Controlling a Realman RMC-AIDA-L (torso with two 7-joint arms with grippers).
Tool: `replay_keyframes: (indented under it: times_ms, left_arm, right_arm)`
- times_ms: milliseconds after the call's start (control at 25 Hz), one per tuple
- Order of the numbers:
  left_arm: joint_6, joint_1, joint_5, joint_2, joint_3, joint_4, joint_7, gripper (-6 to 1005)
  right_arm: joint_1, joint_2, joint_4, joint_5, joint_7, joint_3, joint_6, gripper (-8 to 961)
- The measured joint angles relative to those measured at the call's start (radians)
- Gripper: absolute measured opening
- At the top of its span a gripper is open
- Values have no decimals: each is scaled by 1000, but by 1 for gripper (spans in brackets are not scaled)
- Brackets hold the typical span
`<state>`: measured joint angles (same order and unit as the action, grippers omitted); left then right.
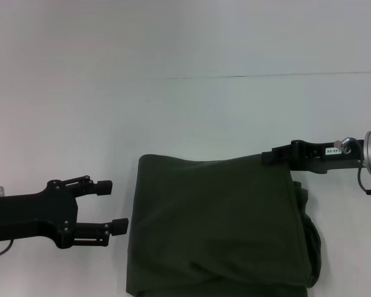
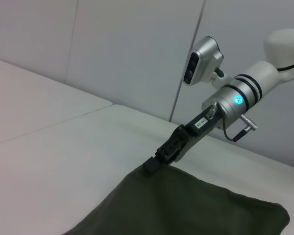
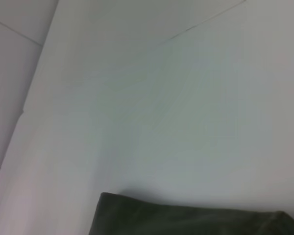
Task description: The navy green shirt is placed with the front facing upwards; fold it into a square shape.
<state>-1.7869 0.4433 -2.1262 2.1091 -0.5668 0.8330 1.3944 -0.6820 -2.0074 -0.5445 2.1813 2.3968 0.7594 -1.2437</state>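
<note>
The navy green shirt (image 1: 216, 223) lies folded into a rough rectangle on the white table, plain green side up, with fabric bunched along its right edge. My right gripper (image 1: 266, 158) reaches in from the right and is shut on the shirt's far right corner; the left wrist view shows its tip (image 2: 153, 165) at the raised corner of the cloth (image 2: 186, 210). Just left of the shirt's left edge, my left gripper (image 1: 117, 205) is open and holds nothing. In the right wrist view only a strip of the shirt (image 3: 186, 220) shows.
The white table (image 1: 173, 111) stretches away behind the shirt, with a thin seam (image 1: 266, 75) running across it. The shirt's near edge runs out of the head view at the bottom.
</note>
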Motion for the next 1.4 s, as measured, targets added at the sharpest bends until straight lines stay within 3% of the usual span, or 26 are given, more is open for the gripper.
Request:
replay_keyframes:
  times_ms: [80, 200, 400, 520, 640, 800, 960, 1120, 1400]
  left_arm:
    - [-3, 0, 0, 0, 0, -1, 1, 889]
    - [-15, 1, 5, 0, 1, -2, 20, 889]
    - [-39, 9, 16, -5, 16, -8, 85, 888]
    - [-51, 12, 24, -6, 16, -16, 109, 888]
    - [-65, 9, 32, -7, 22, -20, 126, 888]
    - [-75, 1, 28, -8, 24, -20, 131, 887]
    - [-78, -7, 25, -5, 32, -20, 135, 887]
    - [-77, -10, 26, -4, 40, -23, 143, 886]
    - [-64, -11, 33, 1, 49, -37, 145, 886]
  right_arm:
    - [8, 3, -4, 0, -9, -2, 1, 100]
    - [28, 23, -9, -5, -18, -13, -7, 346]
    - [71, 66, -21, -26, -191, -135, -135, 592]
    - [113, 66, -59, -75, -356, -246, -253, 711]
    - [159, 66, -87, -154, -505, -284, -372, 829]
    - [177, 67, -91, -162, -677, -260, -521, 854]
    - [194, 35, -97, -121, -847, -231, -627, 878]
    - [229, 7, -104, -67, -947, -235, -649, 894]
    - [338, 14, -73, -28, -1006, -233, -647, 884]
